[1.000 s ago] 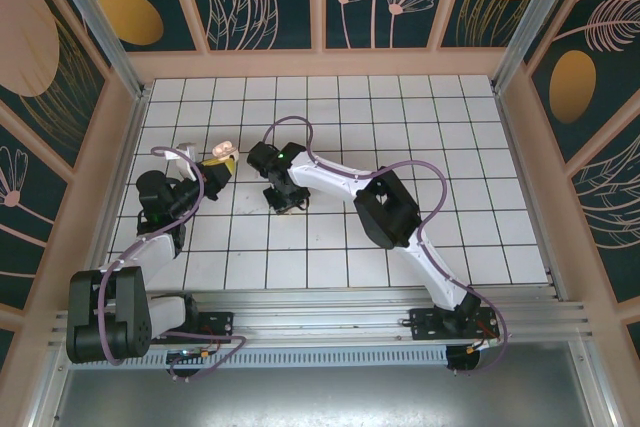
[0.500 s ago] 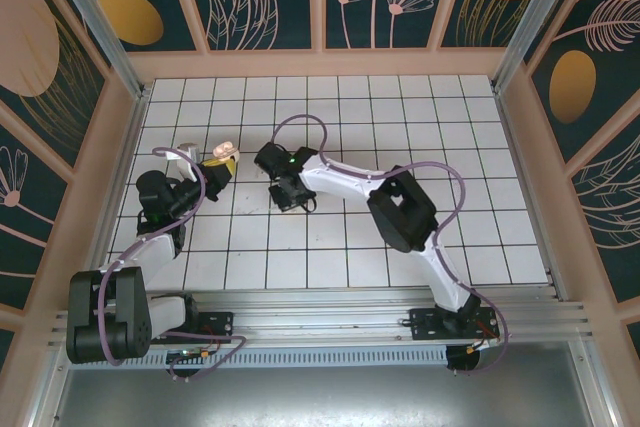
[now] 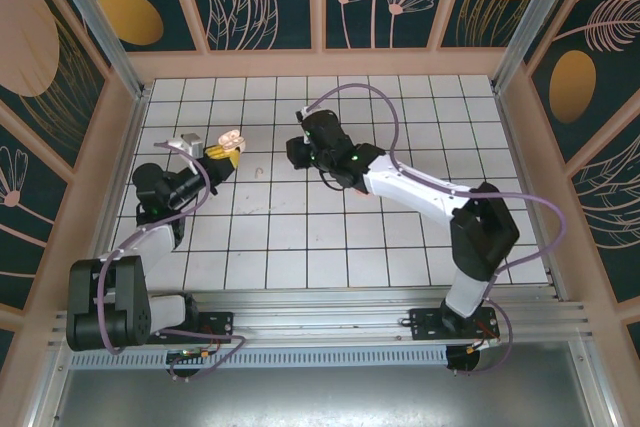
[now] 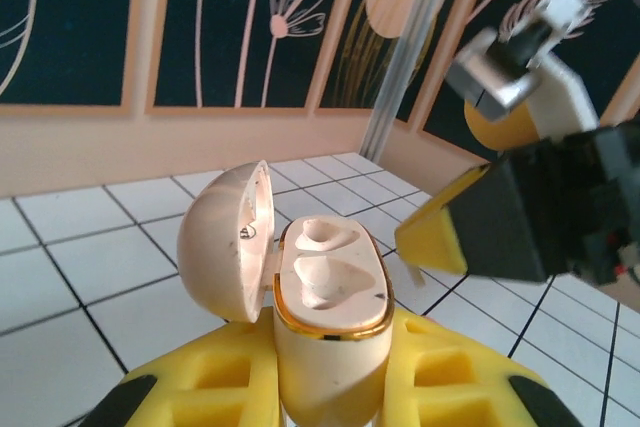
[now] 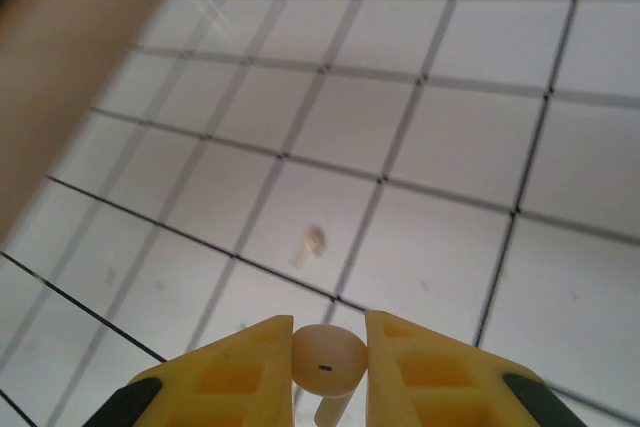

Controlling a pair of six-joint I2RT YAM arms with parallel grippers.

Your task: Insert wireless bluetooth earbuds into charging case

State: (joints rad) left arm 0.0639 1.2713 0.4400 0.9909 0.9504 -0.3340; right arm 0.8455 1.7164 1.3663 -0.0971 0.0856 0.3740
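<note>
The left claw point(image 4: 330, 392) was pinched on an open beige charging case point(image 4: 330, 297), whose lid point(image 4: 225, 242) tipped to the claw's left with two moulded wells facing up. The right claw point(image 5: 328, 347), raised above the desk point(image 5: 450, 127), was pressed onto a pale beige earbud point(image 5: 327, 357) between its pads, the stem pointing back toward the wrist.

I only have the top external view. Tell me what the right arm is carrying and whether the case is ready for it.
Observer: Right wrist view: a beige earbud is pinched between the right fingers, stem pointing down.
Operator: Next, describe the case.
Observer: Left wrist view: the charging case sits clamped in the left fingers, its lid swung open to one side.
Operator: Check the sockets.
Observer: Both sockets look empty.
</note>
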